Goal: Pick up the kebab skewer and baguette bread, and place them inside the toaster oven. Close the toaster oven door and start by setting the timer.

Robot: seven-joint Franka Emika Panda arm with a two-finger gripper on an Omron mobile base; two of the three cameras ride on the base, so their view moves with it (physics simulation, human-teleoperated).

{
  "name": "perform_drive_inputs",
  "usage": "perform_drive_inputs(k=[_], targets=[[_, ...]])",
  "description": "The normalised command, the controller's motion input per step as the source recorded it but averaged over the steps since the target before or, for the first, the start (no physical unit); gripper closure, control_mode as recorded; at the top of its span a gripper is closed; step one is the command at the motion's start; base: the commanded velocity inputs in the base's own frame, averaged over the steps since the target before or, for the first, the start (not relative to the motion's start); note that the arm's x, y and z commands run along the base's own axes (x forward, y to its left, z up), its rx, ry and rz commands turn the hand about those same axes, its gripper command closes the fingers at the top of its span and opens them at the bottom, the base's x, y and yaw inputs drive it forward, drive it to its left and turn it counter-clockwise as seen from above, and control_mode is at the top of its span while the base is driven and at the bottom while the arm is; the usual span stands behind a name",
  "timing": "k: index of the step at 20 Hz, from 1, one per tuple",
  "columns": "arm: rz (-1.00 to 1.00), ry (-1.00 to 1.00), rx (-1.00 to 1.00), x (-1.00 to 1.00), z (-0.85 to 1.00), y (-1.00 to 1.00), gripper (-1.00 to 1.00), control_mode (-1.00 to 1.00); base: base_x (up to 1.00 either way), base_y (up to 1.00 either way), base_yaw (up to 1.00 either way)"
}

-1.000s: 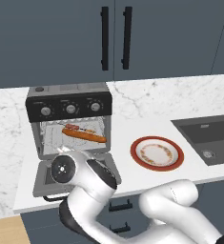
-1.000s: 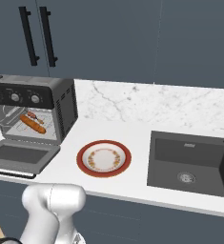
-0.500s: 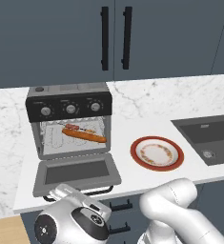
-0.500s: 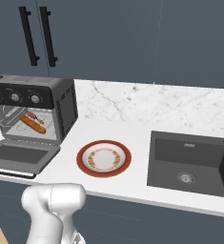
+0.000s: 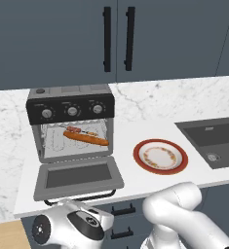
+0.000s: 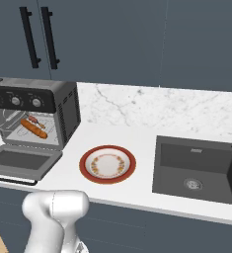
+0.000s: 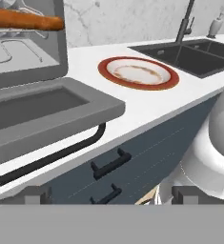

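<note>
Arm's dropped lower since a moment ago, tool (image 7: 108,193) wide open and empty below the table (image 5: 130,133) edge. Baguette bread (image 5: 85,138) and kebab skewer (image 5: 80,131) sit inside the toaster oven (image 5: 71,124). Toaster oven door (image 5: 78,177) hangs down; it looks stiff and hinged, so take the black bar handle (image 7: 46,158) mid-span.

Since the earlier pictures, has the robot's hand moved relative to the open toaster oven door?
Yes. In the left base view the hand has sunk from over the toaster oven door to below the counter edge, in front of the drawers.
</note>
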Motion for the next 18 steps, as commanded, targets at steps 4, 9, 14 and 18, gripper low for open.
perform_drive_inputs(k=[4, 9, 14, 18], targets=[[0.0, 0.02, -0.23, -0.01, -0.16, 0.58, -1.0, -1.0, 0.0, 0.0, 0.0], [0.0, -0.11, -0.16, 0.0, -0.17, 0.63, -1.0, -1.0, 0.0, 0.0, 0.0], [-0.03, -0.25, -0.04, 0.0, -0.03, 0.43, -1.0, -1.0, 0.0, 0.0, 0.0], [-0.09, -0.32, 0.0, 0.06, -0.08, 0.23, -1.0, -1.0, 0.0, 0.0, 0.0]])
